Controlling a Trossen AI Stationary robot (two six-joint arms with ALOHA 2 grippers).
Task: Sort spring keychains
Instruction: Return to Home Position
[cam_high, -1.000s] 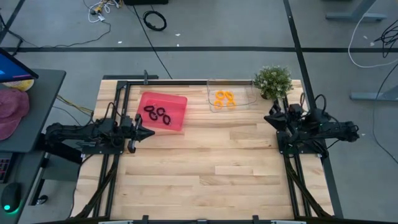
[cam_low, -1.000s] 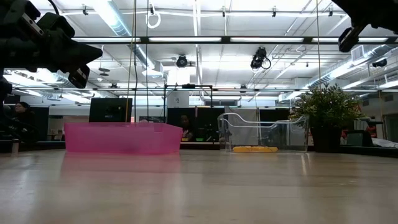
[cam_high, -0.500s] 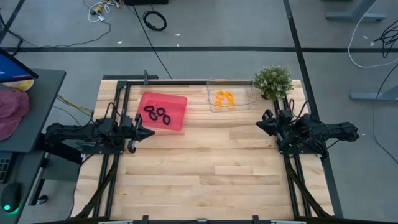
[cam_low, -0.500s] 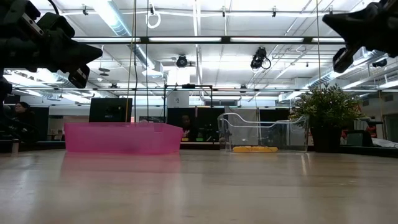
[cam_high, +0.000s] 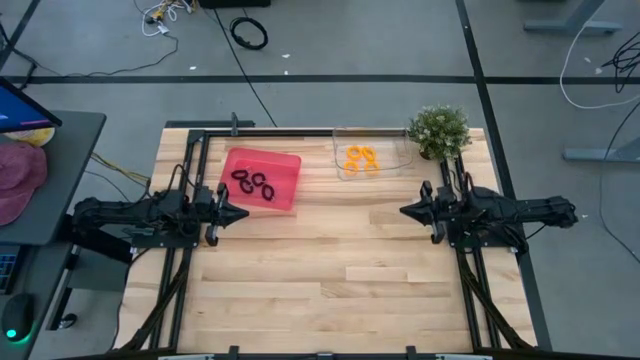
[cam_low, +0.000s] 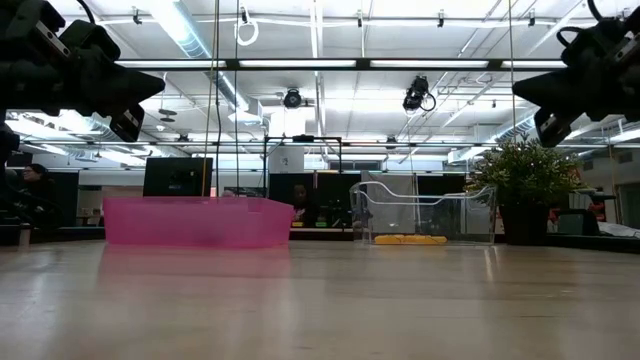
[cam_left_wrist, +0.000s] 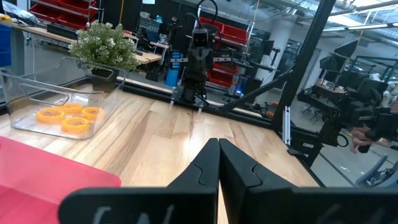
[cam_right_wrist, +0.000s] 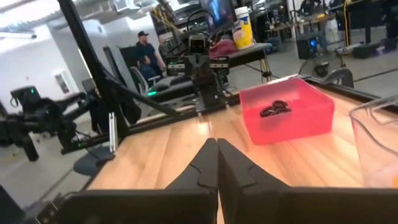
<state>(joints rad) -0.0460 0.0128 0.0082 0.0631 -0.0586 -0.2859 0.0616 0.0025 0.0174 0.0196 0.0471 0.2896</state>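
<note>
Four black spring keychains (cam_high: 254, 184) lie in the pink bin (cam_high: 287, 165), also seen in the right wrist view as black spring keychains (cam_right_wrist: 274, 109). Four orange spring keychains (cam_high: 361, 158) lie in the clear bin (cam_high: 343, 172); the left wrist view shows these orange keychains (cam_left_wrist: 66, 118) too. My left gripper (cam_high: 243, 212) is shut and hovers at the table's left side, just near of the pink bin. My right gripper (cam_high: 404, 211) is shut and hovers at the right side, near of the clear bin. Both are empty.
A small potted plant (cam_high: 439, 131) stands at the far right corner beside the clear bin. Bare wood stretches across the table's middle and near half (cam_high: 330, 280). People show in the room beyond the table (cam_right_wrist: 147, 53).
My right gripper has swung from pointing toward the plant and the far edge round toward the table's middle, moving left and a little nearer, and has come down lower in the low view. My left arm has kept still.
</note>
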